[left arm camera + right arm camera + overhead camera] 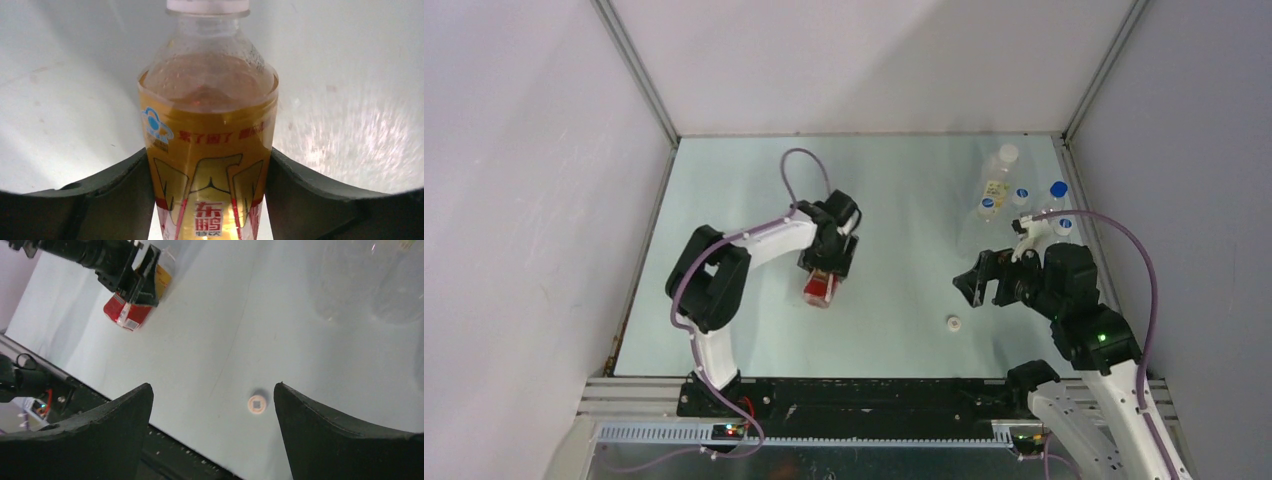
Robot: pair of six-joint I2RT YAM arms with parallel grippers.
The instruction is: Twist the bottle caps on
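Note:
My left gripper [829,252] is opening around the amber-filled bottle [821,288], which has a red-orange label. The bottle lies on the table, red base toward the near edge. In the left wrist view the fingers stand on either side of the bottle's label [207,150], and the neck runs off the top edge. A white cap [953,322] lies on the table. My right gripper [979,280] is open and empty above and behind it. In the right wrist view the cap [257,404] shows between the open fingers. One blue cap sits among the clear bottles [345,290] at the back right.
A clear yellow-labelled bottle [997,185] with a white cap stands at the back right, close to the right wall. The enclosure walls ring the table [754,190]. A black rail [854,395] runs along the near edge by the arm bases.

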